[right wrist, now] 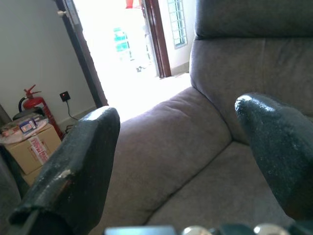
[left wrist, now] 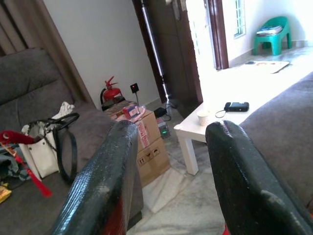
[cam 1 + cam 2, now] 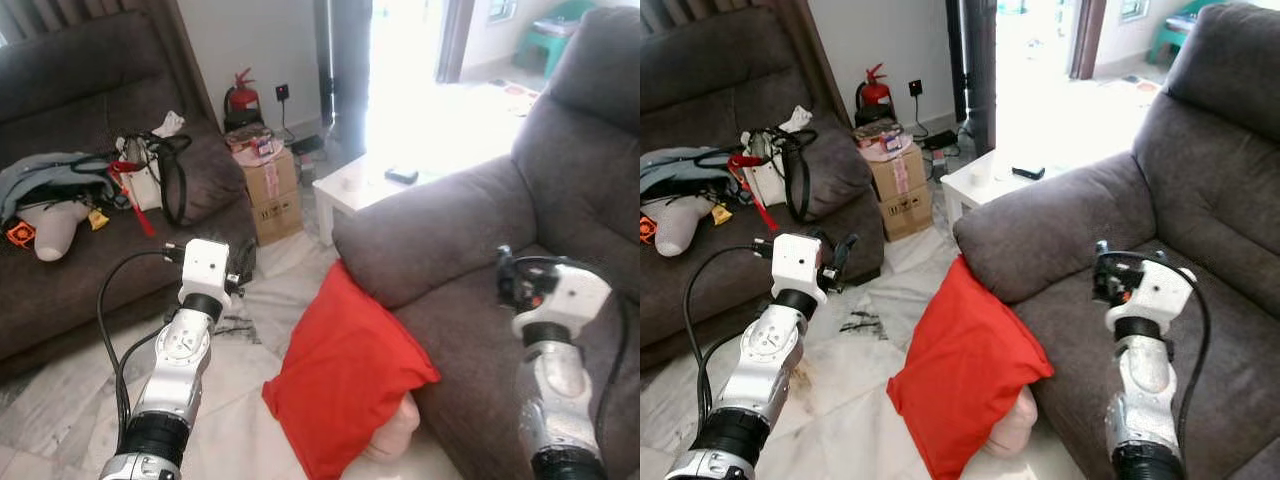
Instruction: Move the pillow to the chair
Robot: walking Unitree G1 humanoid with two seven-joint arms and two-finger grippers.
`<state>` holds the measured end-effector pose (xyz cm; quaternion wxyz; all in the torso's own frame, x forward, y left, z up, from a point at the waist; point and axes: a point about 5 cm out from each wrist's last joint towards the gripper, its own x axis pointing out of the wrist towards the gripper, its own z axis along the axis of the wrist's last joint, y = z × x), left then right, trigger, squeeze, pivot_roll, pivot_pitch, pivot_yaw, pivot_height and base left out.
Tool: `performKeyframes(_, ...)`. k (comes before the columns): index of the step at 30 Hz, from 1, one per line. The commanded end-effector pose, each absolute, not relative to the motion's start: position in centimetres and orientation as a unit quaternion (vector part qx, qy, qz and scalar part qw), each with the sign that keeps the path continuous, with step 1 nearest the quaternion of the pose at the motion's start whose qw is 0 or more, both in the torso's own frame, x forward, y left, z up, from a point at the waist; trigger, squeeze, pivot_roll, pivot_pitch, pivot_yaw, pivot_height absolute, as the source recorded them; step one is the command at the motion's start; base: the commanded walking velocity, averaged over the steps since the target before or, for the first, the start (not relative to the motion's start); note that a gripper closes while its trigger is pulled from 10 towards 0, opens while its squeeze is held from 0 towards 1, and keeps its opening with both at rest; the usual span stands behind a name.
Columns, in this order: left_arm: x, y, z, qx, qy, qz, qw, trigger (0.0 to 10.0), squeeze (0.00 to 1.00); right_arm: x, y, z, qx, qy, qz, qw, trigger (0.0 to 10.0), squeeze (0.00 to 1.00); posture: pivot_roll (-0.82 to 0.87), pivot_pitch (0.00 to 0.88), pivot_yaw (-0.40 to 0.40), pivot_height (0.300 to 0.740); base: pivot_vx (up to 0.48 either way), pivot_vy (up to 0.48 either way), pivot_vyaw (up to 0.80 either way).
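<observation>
A red pillow [image 3: 345, 370] stands tilted on the tiled floor, leaning against the front of the grey armchair [image 3: 470, 230]. A beige cushion-like thing [image 3: 395, 435] peeks out beneath its lower corner. My left gripper [image 3: 240, 268] hovers to the pillow's left, apart from it. In the left wrist view it [image 2: 171, 161] is open with nothing between the fingers. My right gripper [image 3: 508, 272] is raised over the armchair's seat, to the pillow's right. The right wrist view shows it [image 1: 181, 147] open and empty, facing the chair's armrest and backrest.
A grey sofa [image 3: 60, 290] on the left holds bags [image 3: 150, 170] and clothes. Cardboard boxes [image 3: 272, 195], a red fire extinguisher [image 3: 242, 100] and a low white table [image 3: 365, 185] stand behind the pillow. Bare floor lies between sofa and armchair.
</observation>
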<state>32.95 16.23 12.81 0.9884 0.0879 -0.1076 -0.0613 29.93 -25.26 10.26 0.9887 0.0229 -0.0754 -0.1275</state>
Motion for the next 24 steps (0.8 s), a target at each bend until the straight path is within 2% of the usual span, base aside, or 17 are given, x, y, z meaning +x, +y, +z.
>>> performKeyframes(1, 33.2, 16.8, 13.0, 0.089, -0.103, -0.053, 0.989, 10.0, 0.00, 30.7, -24.5, 11.4, 0.031, -0.094, -0.117, 0.988, 10.0, 0.00, -0.15, 0.000, 0.117, 0.740, 0.000, 0.000, 0.00)
performKeyframes(12, 32.8, 17.3, 13.6, 0.086, -0.111, -0.056, 0.989, 10.0, 0.00, 31.5, -22.7, 11.7, 0.047, -0.101, -0.096, 0.989, 10.0, 0.00, -0.11, 0.000, 0.148, 0.740, 0.000, 0.000, 0.00)
performKeyframes(15, 33.0, 17.0, 13.6, 0.048, -0.107, -0.065, 0.991, 10.0, 0.00, 31.7, -21.9, 11.6, 0.060, -0.099, -0.084, 0.990, 10.0, 0.00, -0.09, 0.000, 0.150, 0.740, 0.000, 0.000, 0.00)
performKeyframes(24, 31.5, 16.1, 13.8, 0.063, -0.118, -0.083, 0.988, 10.0, 0.00, 31.1, -20.5, 12.2, 0.070, -0.115, -0.049, 0.990, 10.0, 0.00, -0.07, 0.000, 0.135, 0.740, 0.000, 0.000, 0.00)
